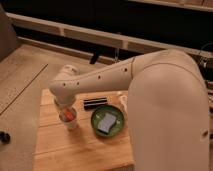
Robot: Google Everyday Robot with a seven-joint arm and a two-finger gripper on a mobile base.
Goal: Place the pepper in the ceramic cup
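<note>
The ceramic cup [70,123] is a small pale cup standing on the left part of the wooden table [75,150]. The orange-red pepper [68,116] shows at the cup's mouth, sticking up a little above the rim. My gripper [65,108] hangs straight down at the end of the white arm, directly over the cup and touching or nearly touching the pepper. The wrist hides most of the gripper.
A green round bowl [113,129] with a grey-blue item [105,121] in it stands just right of the cup. A black bar-shaped object [95,103] lies behind the bowl. A white bottle [122,100] is partly hidden by my arm at the right.
</note>
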